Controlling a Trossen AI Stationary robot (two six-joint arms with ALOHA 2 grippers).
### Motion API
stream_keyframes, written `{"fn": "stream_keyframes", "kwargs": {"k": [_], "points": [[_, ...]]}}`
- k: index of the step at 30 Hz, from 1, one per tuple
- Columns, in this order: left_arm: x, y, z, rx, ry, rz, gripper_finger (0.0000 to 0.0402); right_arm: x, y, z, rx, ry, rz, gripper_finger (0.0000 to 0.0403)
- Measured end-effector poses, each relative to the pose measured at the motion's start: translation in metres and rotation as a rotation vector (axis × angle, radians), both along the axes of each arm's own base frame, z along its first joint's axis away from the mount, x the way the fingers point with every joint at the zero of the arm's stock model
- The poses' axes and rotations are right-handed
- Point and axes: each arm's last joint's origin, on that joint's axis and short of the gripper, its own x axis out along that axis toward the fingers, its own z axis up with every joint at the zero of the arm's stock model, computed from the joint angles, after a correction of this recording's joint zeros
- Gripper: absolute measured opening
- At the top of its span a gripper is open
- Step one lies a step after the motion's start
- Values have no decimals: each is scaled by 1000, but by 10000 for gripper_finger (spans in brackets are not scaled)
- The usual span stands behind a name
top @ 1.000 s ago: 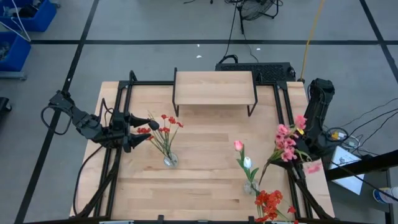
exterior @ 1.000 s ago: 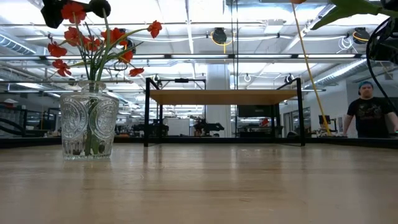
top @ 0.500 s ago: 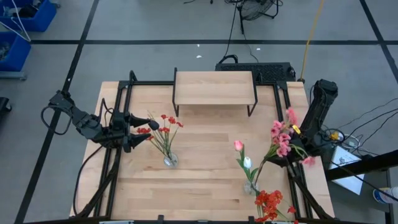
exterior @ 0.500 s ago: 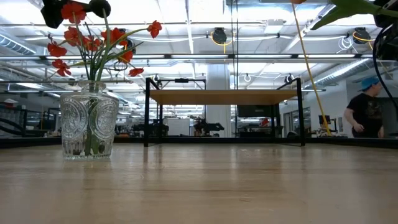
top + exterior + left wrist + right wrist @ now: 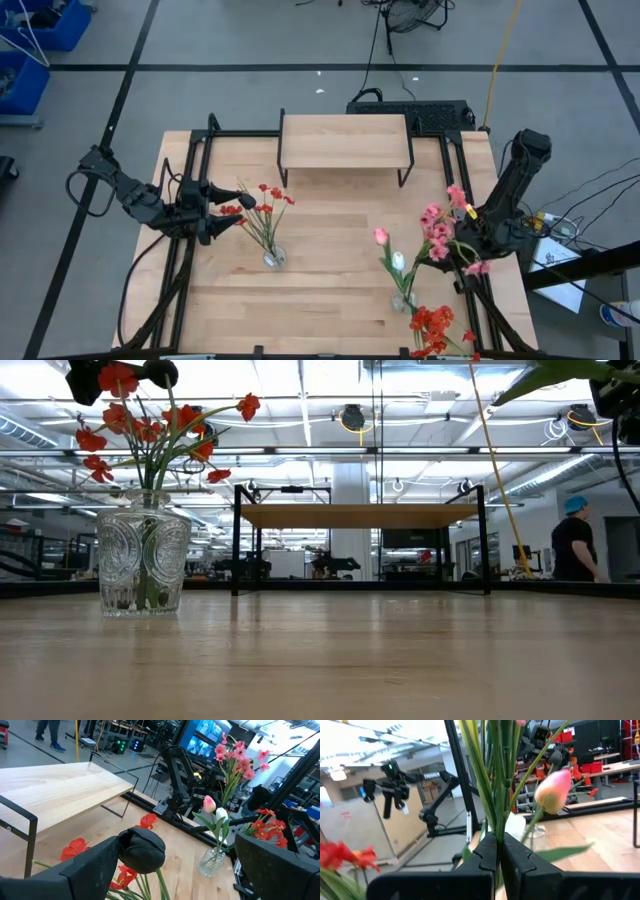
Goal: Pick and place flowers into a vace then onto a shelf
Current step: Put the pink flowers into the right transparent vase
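Right now the right gripper is holding a bunch of pink flowers up over the right side of the wooden table. Its two fingers are pressing tight together on the green stems, with no gap between them. The pink blossoms are leaning toward the middle of the table, above and just beside a small glass vase near the front edge. That small vase is holding a white and a pink bud. More red flowers are standing up at the front right corner of the table.

Over on the left side, the left gripper is hanging in the air with its jaws standing wide apart and holding nothing. It is sitting just beside the red blossoms that are standing in a cut glass vase. I cannot tell if it is touching them.

At the back of the table the shelf is standing on its thin black legs, with its top bare. Far behind the table, a person in a dark shirt is standing in the room.
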Motion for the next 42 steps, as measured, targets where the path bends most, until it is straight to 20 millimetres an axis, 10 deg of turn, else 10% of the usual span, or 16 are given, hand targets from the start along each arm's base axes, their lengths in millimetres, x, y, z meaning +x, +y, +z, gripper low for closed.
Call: {"fn": "stream_keyframes", "kwargs": {"k": [42], "points": [[0,0,0,0,0,0,399,7,9,-50,-70,126,33,1]]}}
